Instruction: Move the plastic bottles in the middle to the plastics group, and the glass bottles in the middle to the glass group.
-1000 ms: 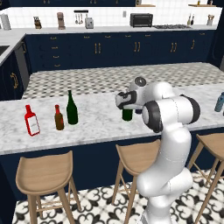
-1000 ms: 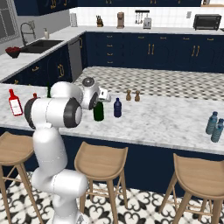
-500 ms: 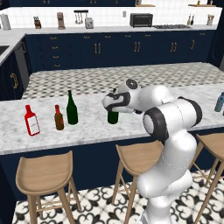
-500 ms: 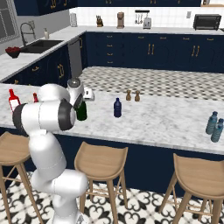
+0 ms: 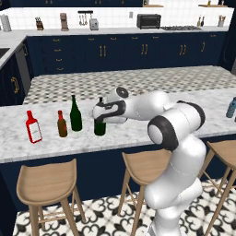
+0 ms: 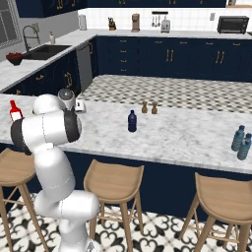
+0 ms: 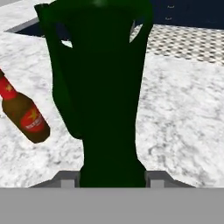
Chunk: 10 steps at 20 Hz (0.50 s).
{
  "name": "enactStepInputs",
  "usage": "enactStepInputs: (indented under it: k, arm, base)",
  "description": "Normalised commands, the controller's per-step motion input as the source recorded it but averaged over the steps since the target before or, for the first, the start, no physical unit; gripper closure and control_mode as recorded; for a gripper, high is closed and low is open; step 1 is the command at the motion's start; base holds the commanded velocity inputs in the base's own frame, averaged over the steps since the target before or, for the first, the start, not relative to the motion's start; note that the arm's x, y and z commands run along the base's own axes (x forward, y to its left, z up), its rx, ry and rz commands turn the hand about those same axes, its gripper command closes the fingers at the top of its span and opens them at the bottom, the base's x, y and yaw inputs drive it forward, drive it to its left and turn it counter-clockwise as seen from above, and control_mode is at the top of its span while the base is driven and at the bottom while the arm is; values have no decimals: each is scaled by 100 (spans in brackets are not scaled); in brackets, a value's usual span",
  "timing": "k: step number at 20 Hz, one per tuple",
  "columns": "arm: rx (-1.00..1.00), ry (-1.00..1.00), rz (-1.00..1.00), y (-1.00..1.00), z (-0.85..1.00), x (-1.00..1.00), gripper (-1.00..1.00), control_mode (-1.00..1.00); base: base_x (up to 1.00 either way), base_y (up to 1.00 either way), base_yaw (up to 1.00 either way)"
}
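Left of the white arm's two-finger gripper (image 5: 99,115), which was clamped on a tall dark green glass bottle (image 5: 99,124), stood a second tall green bottle (image 5: 75,115) just beside it, then a small brown red-capped bottle (image 5: 61,125) and a red flat-sided bottle (image 5: 33,128). Bare grey-veined marble counter (image 5: 41,147) lay open in front of that row. Well right, a small navy-blue bottle (image 6: 132,121) stood alone.

The held green bottle (image 5: 99,123) has its neck hidden behind the tool (image 5: 102,112); the pale blue bottle (image 5: 231,108) is cut off by the frame's edge.
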Motion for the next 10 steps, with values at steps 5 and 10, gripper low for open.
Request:
enactStepInputs:
  k: [5,10]
  arm:
    - [0,0,12,93,0,-11,100,-100]
    - [0,0,4,38,-1,-4,100,-100]
  base:
    - [0,0,0]
    - [0,0,0]
